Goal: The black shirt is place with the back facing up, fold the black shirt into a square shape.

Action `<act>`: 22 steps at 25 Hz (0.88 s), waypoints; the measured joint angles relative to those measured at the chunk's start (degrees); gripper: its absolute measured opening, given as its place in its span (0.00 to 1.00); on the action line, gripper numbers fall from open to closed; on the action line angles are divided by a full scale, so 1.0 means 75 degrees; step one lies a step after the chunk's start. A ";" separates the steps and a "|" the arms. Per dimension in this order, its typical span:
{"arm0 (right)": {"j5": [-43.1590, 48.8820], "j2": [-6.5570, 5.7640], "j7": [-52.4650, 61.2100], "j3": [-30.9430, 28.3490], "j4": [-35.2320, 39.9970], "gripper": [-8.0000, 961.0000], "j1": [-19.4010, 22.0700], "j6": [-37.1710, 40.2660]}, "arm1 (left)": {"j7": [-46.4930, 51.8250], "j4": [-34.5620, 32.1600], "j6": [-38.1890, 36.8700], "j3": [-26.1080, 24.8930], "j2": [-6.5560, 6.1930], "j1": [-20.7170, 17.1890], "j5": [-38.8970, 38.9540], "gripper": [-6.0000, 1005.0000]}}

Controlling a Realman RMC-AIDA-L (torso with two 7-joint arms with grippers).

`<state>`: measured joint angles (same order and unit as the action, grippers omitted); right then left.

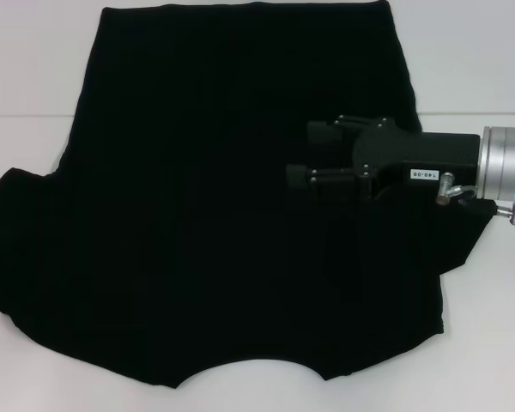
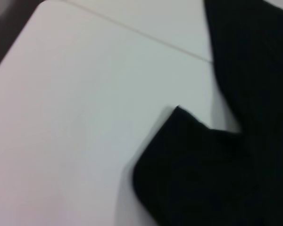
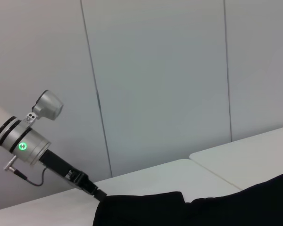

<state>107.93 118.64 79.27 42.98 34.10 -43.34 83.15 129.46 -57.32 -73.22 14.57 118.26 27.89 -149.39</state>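
The black shirt (image 1: 206, 206) lies spread flat on the white table (image 1: 34, 69), with its left sleeve out to the side, its right sleeve partly folded in and no lettering showing. My right gripper (image 1: 309, 153) hovers over the shirt's right half. It points toward the left and is open, with only the fabric below it. The right sleeve (image 1: 463, 236) lies under that arm. The left gripper (image 3: 96, 193) appears only in the right wrist view, far off, down at the edge of the shirt (image 3: 188, 209). The left wrist view shows a sleeve (image 2: 193, 165) on the table.
The white table (image 2: 75, 117) has a seam line (image 1: 26, 117) running across it behind the shirt's middle. A pale panelled wall (image 3: 155, 84) stands beyond the table. Bare tabletop lies to the left and right of the shirt.
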 joint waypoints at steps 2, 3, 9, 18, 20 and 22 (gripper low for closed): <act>0.0000 0.0000 0.0000 0.0000 0.0000 0.93 0.0022 0.0010 | -0.0040 0.0063 -0.0003 0.0005 -0.0025 0.0069 0.0067 0.08; 0.0000 0.0000 0.0000 0.0000 0.0000 0.93 0.0032 0.0016 | -0.0061 0.0114 -0.0005 0.0025 -0.0046 0.0143 0.0106 0.08; 0.0000 0.0000 0.0001 0.0001 0.0000 0.93 0.0101 0.0029 | -0.0493 0.0726 0.0074 0.0084 -0.0212 0.0714 0.0479 0.08; -0.0102 -0.0022 -0.0044 0.0000 0.0000 0.93 0.0245 0.0082 | -0.1400 0.1368 -0.0346 0.0882 -0.0015 0.1533 0.0953 0.10; -0.0112 -0.0028 -0.0051 0.0000 0.0000 0.93 0.0253 0.0095 | -0.1697 0.1473 -0.0633 0.1155 0.0046 0.1550 0.1322 0.10; -0.0116 -0.0033 -0.0053 -0.0001 0.0000 0.93 0.0257 0.0096 | -0.1839 0.1596 -0.0753 0.1521 0.0108 0.1533 0.1548 0.10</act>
<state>107.06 118.39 78.88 42.97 34.10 -41.41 83.87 115.67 -45.35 -78.87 25.98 119.07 39.38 -137.78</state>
